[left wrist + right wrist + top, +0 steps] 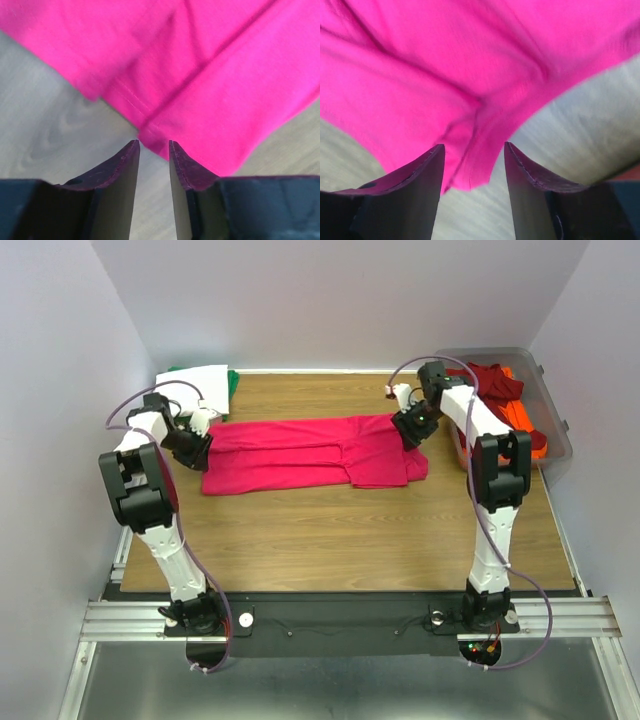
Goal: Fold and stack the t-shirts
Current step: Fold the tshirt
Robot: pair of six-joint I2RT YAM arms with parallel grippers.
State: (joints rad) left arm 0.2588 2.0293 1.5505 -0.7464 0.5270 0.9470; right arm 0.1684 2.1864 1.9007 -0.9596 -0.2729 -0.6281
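A bright pink-red t-shirt [310,452] lies flat across the back of the wooden table, folded lengthwise into a long band. My left gripper [205,435] sits at its left end. In the left wrist view the left gripper [154,143] is open, and a corner of the t-shirt [210,75] just reaches its tips. My right gripper [410,430] is over the shirt's right end. The right wrist view shows the right gripper [474,146] open, with a loose corner of the t-shirt [445,75] lying between the fingers, unpinched.
A clear grey plastic bin [553,400] stands at the back right, holding a dark red t-shirt [495,380] and an orange one [525,425]. Folded white [195,380] and green [233,380] t-shirts lie at the back left corner. Walls close in on three sides.
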